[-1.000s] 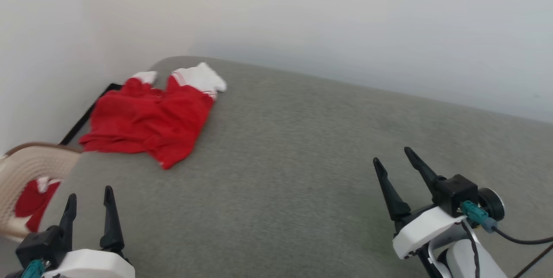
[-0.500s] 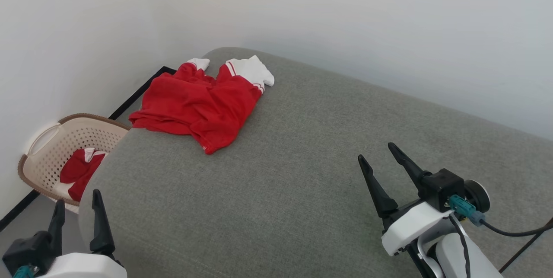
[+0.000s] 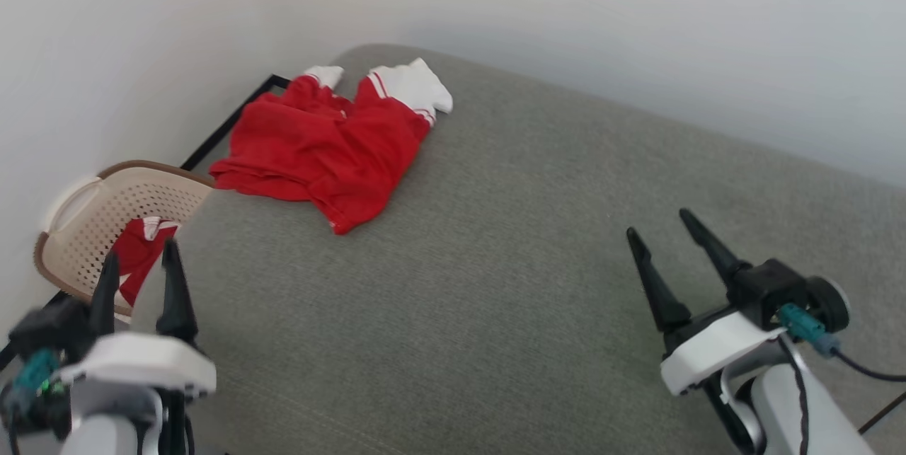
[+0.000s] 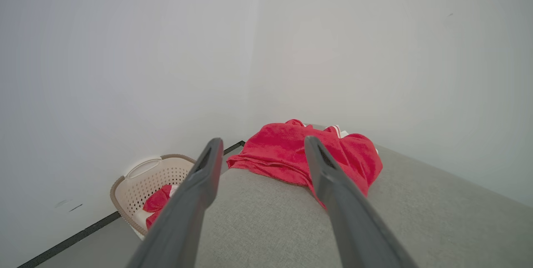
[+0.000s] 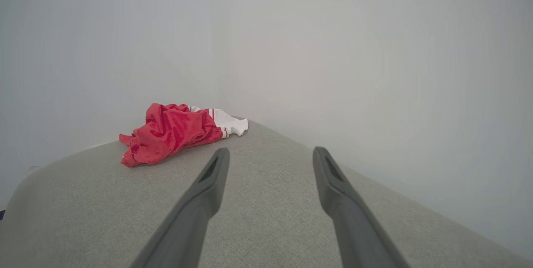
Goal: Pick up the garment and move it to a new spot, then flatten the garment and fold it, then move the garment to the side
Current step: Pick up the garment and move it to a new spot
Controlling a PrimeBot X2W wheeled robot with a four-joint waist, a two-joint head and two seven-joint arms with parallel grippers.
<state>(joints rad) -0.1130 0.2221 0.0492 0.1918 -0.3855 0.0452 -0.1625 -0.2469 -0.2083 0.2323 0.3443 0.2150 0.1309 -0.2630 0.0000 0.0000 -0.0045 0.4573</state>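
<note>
Left fingers [image 3: 173,292] nearer crumpled garment [image 3: 333,151]

Broad bare stretch of grey cushion [image 3: 495,285] lies between right gripper [image 3: 657,223] and garment [image 3: 333,147]; open path across it; garment heaped at far left corner, reaching cushion's left edge; rear wall [image 3: 566,16] close behind garment, side wall [image 3: 106,52] close on its left; room to approach from near side and from right; basket [image 3: 85,235] holding red cloth [image 3: 138,253] stands on floor against cushion's left edge, just beyond left gripper [image 3: 140,251].
</note>
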